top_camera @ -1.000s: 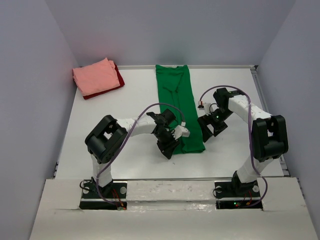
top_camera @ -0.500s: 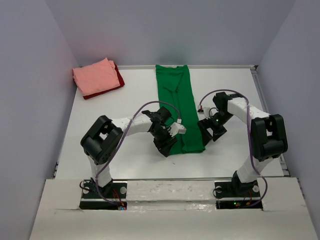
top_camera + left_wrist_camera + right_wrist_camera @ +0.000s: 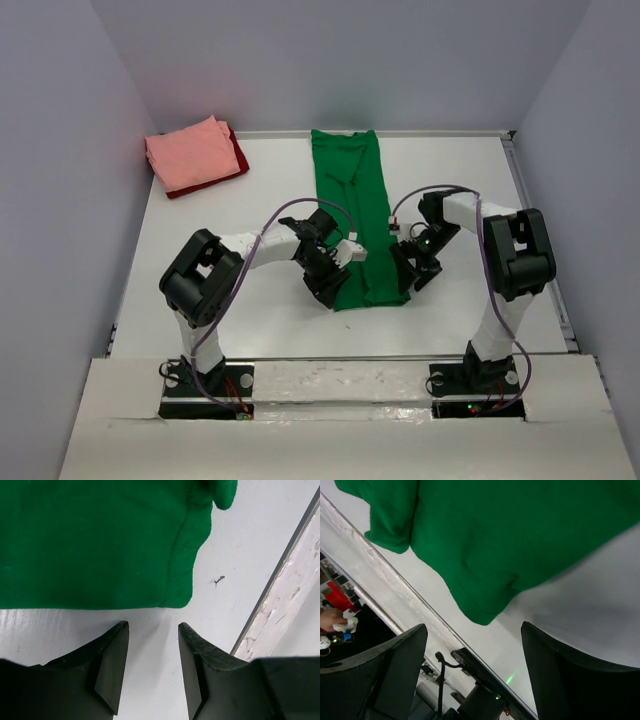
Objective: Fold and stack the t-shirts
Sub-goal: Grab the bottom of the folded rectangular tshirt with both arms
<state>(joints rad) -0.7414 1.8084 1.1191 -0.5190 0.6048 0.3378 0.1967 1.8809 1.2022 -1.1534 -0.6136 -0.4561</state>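
Note:
The green t-shirt (image 3: 357, 215) lies as a long narrow strip running from the back of the table toward me. My left gripper (image 3: 329, 291) is at its near left corner, and in the left wrist view this gripper (image 3: 151, 625) is open over bare table just short of the green hem (image 3: 100, 545). My right gripper (image 3: 408, 276) is at the near right corner. In the right wrist view it (image 3: 474, 626) is open wide, with the green corner (image 3: 485, 612) just ahead of its jaws. The pink t-shirt (image 3: 188, 152) lies folded on the dark red t-shirt (image 3: 239, 157) at the back left.
The white table (image 3: 230, 210) is walled on three sides by grey panels. Its near edge strip (image 3: 287, 605) runs close to the left gripper. The right arm's base (image 3: 482, 700) and cables show beyond that edge in the right wrist view.
Both grippers have shifted slightly at the near corners of the green t-shirt. The right gripper's jaws have narrowed a little while staying open.

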